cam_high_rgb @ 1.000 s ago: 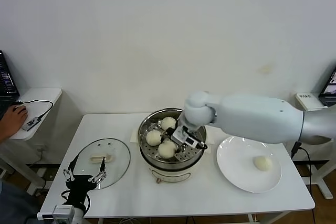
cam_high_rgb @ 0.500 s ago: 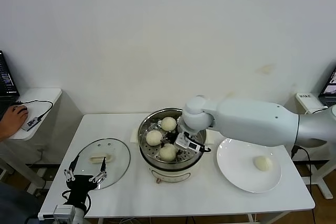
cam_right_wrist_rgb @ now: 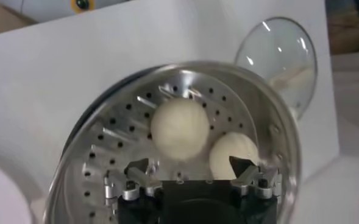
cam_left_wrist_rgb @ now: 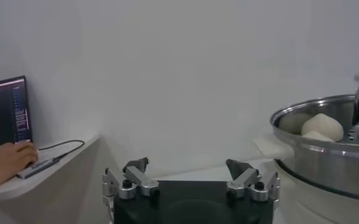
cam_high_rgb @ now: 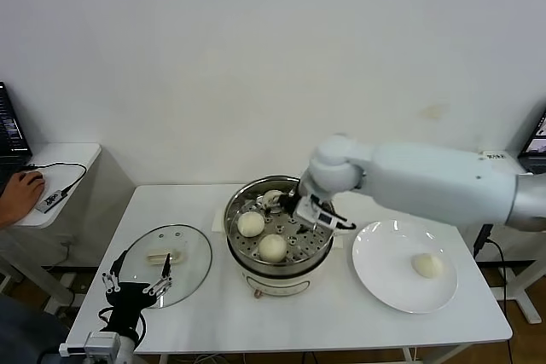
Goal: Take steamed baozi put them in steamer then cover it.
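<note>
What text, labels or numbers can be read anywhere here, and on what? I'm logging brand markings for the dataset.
No text is legible in any view.
Laptop screen at the side desk: lines of text, too small to read.
White box at the far right: a dark mark on top, too blurred to read.
Steamer, cover, plate, baozi: no markings visible.
Right tool and left tool: no label readable.

The steamer [cam_high_rgb: 279, 236] is centred on the desk [cam_high_rgb: 213, 313]. The cover [cam_high_rgb: 166, 253] lies to its left. A plate [cam_high_rgb: 384, 283] with one baozi [cam_high_rgb: 426, 265] lies to its right.
</note>
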`<state>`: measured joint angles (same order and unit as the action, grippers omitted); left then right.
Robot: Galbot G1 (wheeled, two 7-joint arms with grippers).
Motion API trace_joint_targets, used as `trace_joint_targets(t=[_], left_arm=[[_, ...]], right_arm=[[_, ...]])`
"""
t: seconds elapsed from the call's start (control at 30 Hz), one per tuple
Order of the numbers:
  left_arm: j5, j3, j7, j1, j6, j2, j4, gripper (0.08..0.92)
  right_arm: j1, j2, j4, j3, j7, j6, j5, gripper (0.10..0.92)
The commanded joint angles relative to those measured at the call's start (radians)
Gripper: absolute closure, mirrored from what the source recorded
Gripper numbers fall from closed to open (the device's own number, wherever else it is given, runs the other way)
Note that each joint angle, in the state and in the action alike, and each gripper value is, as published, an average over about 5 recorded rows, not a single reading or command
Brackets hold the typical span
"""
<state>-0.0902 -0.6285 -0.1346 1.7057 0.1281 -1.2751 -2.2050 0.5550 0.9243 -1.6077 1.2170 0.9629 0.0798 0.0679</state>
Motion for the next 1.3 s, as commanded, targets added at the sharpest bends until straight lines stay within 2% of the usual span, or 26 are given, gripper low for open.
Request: trace_joint_targets(t=[0.03, 0.2, 0.37, 0.5, 0.67, 0.83, 1.0, 1.3], left_arm=[[0.001, 0.002, 0.001, 0.0, -0.001, 0.004, 0.001, 0.177], [0.0, 0.008, 0.002, -0.004, -0.001, 0.018, -0.001, 0.177], [-0.001, 0.013, 0.004, -0.009, -0.001, 0.031, 0.002, 0.177], [-0.005, 0.016, 0.007, -0.015, -0.001, 0.043, 0.006, 0.177], [-0.006, 0.021, 0.008, -0.019, 0.0, 0.049, 0.01, 0.177], [-0.002, 0.023, 0.009, -0.016, 0.001, 0.048, 0.014, 0.177], [0.005, 0.024, 0.01, -0.014, 0.001, 0.04, 0.017, 0.177], [0.013, 0.014, 0.01, 0.0, 0.003, 0.035, 0.007, 0.177]], right_arm=[[0.066, -0.146, -0.002, -0.086, 0.048, -0.176, -0.12, 0.203], [0.036, -0.313, -0.015, -0.129, 0.091, -0.352, -0.197, 0.203], [-0.051, -0.492, -0.063, -0.17, 0.08, -0.446, -0.237, 0.203], [-0.17, -0.601, -0.072, -0.228, 0.081, -0.44, -0.22, 0.203], [-0.526, -0.691, -0.04, -0.495, 0.092, -0.386, -0.122, 0.203], [-0.798, -0.695, 0.003, -0.695, 0.08, -0.358, 0.014, 0.203], [-0.998, -0.642, 0.052, -0.836, 0.065, -0.354, 0.067, 0.203], [-1.07, -0.515, 0.191, -0.888, 0.038, -0.336, 0.157, 0.203]])
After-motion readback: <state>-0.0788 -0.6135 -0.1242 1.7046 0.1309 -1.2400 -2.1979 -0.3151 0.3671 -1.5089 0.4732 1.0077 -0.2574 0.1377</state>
